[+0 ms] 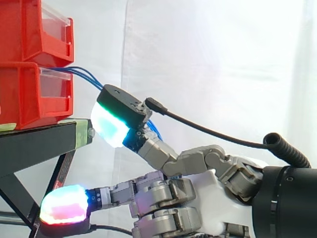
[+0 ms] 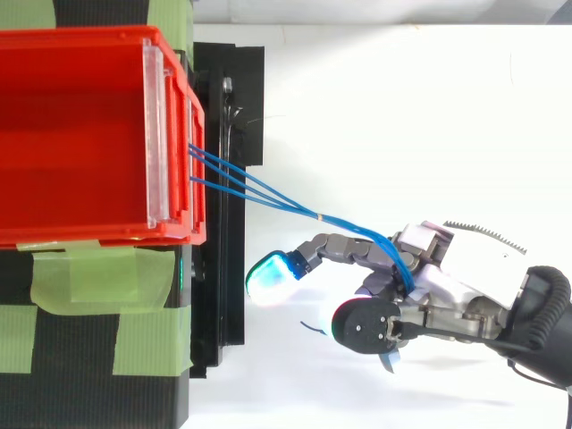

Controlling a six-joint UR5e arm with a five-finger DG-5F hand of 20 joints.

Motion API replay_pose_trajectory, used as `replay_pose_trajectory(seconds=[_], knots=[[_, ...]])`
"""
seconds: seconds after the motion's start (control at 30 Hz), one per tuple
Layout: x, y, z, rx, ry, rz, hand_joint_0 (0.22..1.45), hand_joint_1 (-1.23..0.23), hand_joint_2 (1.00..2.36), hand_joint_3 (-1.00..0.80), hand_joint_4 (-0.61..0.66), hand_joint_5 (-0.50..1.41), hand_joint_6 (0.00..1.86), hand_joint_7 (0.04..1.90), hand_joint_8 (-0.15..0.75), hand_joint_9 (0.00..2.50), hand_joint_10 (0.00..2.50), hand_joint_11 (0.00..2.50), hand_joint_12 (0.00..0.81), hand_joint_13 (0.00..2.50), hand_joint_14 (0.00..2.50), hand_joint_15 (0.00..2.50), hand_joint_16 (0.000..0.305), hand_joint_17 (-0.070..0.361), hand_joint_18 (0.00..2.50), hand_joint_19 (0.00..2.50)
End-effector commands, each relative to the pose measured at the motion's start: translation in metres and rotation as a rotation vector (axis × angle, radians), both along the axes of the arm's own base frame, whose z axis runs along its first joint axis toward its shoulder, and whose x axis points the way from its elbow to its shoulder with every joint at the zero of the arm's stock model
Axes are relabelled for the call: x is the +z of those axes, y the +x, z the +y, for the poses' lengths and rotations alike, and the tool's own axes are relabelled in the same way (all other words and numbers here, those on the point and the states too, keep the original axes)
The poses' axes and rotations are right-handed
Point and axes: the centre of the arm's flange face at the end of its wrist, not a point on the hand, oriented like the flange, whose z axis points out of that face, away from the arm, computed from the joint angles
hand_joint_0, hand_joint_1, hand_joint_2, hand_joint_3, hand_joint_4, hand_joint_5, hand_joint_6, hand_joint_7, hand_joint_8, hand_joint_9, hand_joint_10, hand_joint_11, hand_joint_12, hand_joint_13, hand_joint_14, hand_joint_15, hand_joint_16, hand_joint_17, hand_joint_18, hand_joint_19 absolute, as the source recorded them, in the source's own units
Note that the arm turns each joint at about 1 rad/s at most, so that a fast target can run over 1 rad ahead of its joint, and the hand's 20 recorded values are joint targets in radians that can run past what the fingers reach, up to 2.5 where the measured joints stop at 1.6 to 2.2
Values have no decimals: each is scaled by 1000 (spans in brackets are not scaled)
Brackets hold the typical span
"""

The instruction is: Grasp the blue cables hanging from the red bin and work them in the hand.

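Note:
Three thin blue cables leave the front of the lower red bin and run taut to the right and downward. They cross the hand and drop between its curled fingers, with a blue end poking out below it. From the side, the hand reaches in from the right, just off the stand's front. One white-green glowing fingertip sits over the cables close to the bin. A red-magenta fingertip points left lower down, under the shelf.
A second red bin is stacked on the lower one. Both rest on a black stand with green tape on its top. A white curtain hangs behind, and a white surface lies under the hand.

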Motion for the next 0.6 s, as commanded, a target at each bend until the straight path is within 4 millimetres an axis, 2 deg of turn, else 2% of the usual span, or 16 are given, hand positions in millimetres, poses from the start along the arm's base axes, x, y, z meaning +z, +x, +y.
replay_pose_trajectory(seconds=[0.0,0.57], knots=[[1,0,0,0,1,-1,740,-515,1000,-1000,404,227,14,956,525,1676,2500,2500,785,2097,2500,2011,253,190,2500,785],[0,0,0,0,0,0,740,-514,1000,-1000,405,237,14,950,530,1724,2500,2500,778,2090,2500,2001,250,188,2500,781]])
